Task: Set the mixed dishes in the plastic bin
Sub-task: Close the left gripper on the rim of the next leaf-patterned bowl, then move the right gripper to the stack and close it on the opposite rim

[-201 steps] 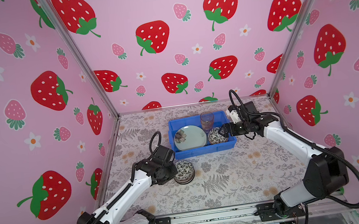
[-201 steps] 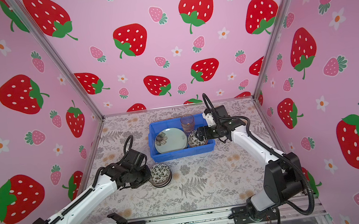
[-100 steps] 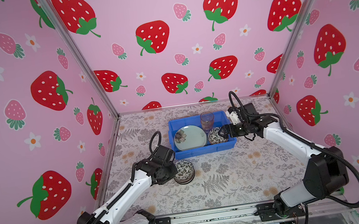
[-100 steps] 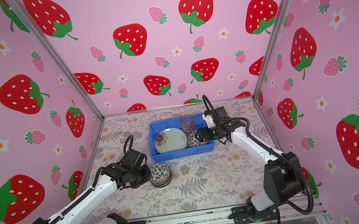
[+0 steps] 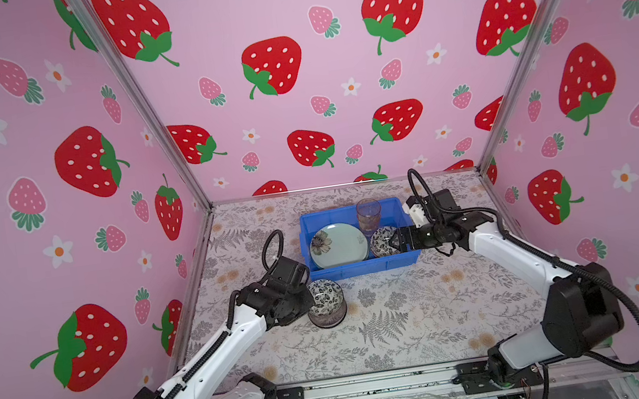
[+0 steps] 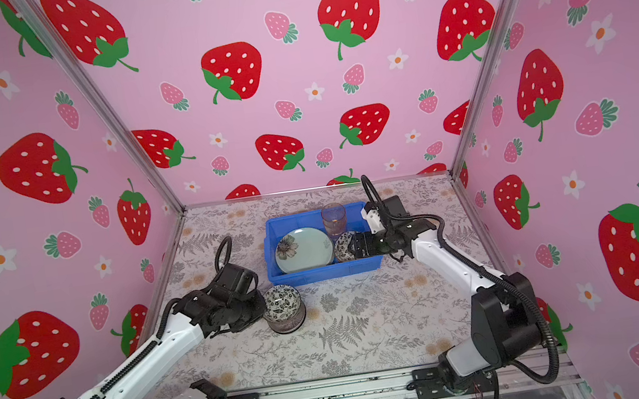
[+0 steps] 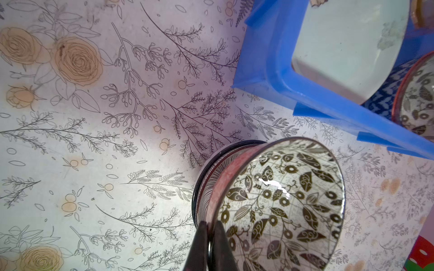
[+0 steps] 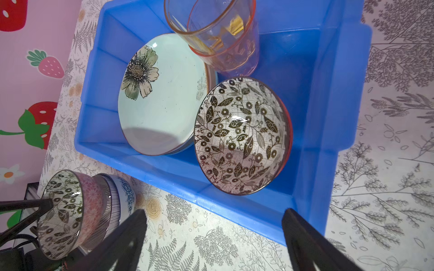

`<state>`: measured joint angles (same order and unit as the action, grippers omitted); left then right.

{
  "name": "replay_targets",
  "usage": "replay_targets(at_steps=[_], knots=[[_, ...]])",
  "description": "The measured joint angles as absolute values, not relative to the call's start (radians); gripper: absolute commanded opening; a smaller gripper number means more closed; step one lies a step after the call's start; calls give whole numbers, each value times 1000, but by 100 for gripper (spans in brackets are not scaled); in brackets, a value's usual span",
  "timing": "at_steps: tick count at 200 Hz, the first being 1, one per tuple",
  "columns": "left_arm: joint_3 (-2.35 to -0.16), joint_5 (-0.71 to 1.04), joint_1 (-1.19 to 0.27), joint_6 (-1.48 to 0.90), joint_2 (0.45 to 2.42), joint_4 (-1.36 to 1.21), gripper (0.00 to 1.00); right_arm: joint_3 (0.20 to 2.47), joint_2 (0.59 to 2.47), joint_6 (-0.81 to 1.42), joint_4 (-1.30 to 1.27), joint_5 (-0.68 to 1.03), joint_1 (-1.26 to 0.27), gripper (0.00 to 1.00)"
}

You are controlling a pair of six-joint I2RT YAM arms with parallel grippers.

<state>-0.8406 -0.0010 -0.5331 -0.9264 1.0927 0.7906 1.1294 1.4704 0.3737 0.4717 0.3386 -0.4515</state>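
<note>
Worktop [image 5: 409, 323]: flat, with a grey leaf and flower print.

Blue bin [image 5: 361, 272] [image 6: 319, 274]: it sits on the worktop toward the back, in the middle in both top views.

Green plate [image 5: 338, 244] [image 8: 164, 105]: it is inside the bin at the end nearer the left arm. It is pale green with a dark flower. It leans a little, with one edge up on the bin wall.

Tumbler [image 5: 369, 215] [image 8: 218, 40]: see-through and pinkish. It stands up straight in the bin, at the back, just beside the plate.

Bowl in the bin [image 5: 383, 241] [image 8: 239, 136]: black leaves inside, red outside. It is tipped and touches the plate's edge.

Stack of bowls [image 5: 329, 316] [image 6: 285, 320]: it is on the worktop in front of the bin, near the bin's front corner but not touching it.

Top bowl [image 7: 281, 199] [image 8: 63, 211]: black leaves inside, pink outside. It is the top one of the stack and is tipped to one side.

Left pincer [image 7: 210, 246] [image 5: 310, 298]: squeezed tight on the rim of the top bowl, one finger inside and one outside.

Right pincer [image 8: 213, 234] [image 5: 400, 239]: spread wide and holding nothing. It hangs over the bin's end nearer the right arm, pointing at the bowl in the bin.
</note>
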Motion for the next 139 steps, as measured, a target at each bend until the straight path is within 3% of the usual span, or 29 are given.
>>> replay_targets(at_steps=[61, 139], knots=[[-869, 7, -533, -897, 1070, 804, 0, 1133, 1470, 370, 491, 321, -496, 90], [-919, -5, -537, -879, 1074, 842, 0, 1251, 1497, 372, 550, 269, -695, 87]])
